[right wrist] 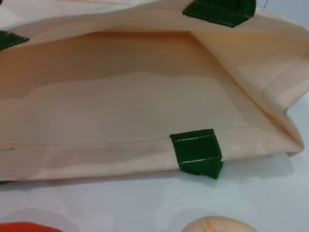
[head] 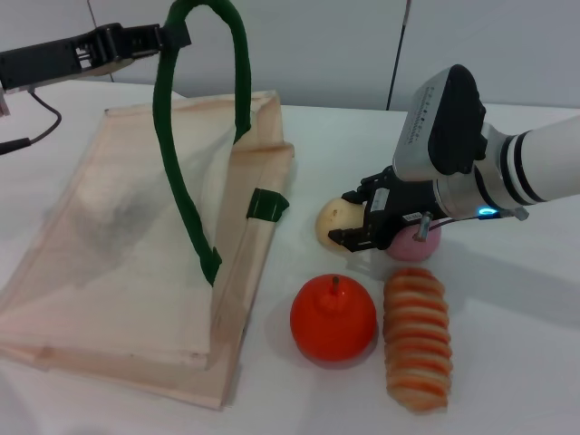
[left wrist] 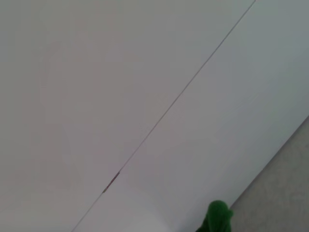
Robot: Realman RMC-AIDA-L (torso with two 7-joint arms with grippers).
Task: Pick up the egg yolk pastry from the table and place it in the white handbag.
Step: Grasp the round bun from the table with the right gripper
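Observation:
The egg yolk pastry (head: 328,220), a pale yellow-beige ball, lies on the table just right of the white handbag (head: 118,245). My right gripper (head: 350,217) is low at the pastry, its dark fingers open above and below the pastry's right side. The pastry's top shows in the right wrist view (right wrist: 219,225), in front of the handbag's open mouth (right wrist: 125,82). My left gripper (head: 149,39), at the far left, is shut on the handbag's green handle (head: 177,172) and holds it up. A bit of the handle shows in the left wrist view (left wrist: 216,218).
A pink ball (head: 415,245) sits right behind my right gripper. An orange round fruit (head: 333,317) and an orange-striped bread roll (head: 417,337) lie in front of it. The white table (head: 507,362) stretches to the right.

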